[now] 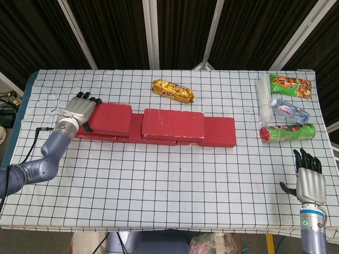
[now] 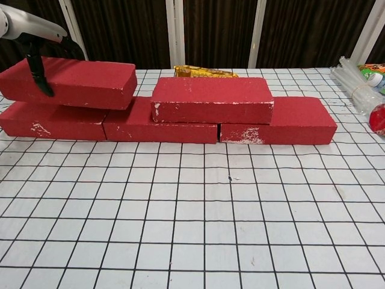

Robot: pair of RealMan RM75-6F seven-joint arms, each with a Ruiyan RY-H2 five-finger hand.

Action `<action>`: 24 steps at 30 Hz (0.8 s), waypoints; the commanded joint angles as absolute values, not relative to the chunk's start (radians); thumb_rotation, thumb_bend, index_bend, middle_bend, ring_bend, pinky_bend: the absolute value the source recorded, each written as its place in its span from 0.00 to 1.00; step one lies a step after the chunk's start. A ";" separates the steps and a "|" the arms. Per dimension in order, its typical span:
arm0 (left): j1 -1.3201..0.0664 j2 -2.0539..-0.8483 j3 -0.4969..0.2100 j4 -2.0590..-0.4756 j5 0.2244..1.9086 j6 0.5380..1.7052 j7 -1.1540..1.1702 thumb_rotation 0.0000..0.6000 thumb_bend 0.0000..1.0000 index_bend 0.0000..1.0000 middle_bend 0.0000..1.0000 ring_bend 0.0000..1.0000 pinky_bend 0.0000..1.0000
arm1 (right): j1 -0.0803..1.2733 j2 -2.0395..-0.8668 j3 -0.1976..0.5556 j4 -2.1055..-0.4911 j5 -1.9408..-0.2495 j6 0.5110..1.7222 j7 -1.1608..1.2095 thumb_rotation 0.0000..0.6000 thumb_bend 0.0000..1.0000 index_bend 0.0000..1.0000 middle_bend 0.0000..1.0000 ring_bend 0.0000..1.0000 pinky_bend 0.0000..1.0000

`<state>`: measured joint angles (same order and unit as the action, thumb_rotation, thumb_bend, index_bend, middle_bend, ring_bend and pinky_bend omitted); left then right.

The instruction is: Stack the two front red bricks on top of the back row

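Three red bricks form the back row (image 2: 159,126) across the table. A second-layer red brick (image 1: 173,124) (image 2: 210,99) lies over the joint of the middle and right ones. Another red brick (image 1: 110,117) (image 2: 72,81) sits on the row's left part, slightly tilted. My left hand (image 1: 79,110) grips its left end, thumb (image 2: 36,69) on the front face and fingers over the back. A gap separates the two upper bricks. My right hand (image 1: 310,181) is open and empty, fingers straight, by the table's front right edge.
A yellow snack packet (image 1: 173,90) (image 2: 201,71) lies behind the bricks. At the right are a clear plastic bundle (image 1: 263,98), a water bottle (image 1: 286,110), a green packet (image 1: 290,86) and a green can (image 1: 287,132) on its side.
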<state>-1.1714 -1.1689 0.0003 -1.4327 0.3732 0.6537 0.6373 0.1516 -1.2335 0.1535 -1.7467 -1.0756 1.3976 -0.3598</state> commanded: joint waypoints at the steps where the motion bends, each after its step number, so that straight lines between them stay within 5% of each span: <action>1: -1.175 -1.184 0.009 -1.417 0.378 0.664 0.637 1.00 0.01 0.26 0.21 0.00 0.00 | 0.151 -1.233 0.153 -1.747 -1.074 1.398 -0.360 1.00 0.22 0.00 0.00 0.00 0.00; 24: -1.164 -1.289 0.006 -1.336 0.419 0.686 0.580 1.00 0.00 0.24 0.19 0.00 0.00 | 0.144 -1.224 0.158 -1.756 -1.073 1.410 -0.349 1.00 0.22 0.00 0.00 0.00 0.00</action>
<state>-1.1639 -1.2851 0.0056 -1.3397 0.4207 0.6855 0.5795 0.1438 -1.2245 0.1582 -1.7559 -1.0733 1.4099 -0.3486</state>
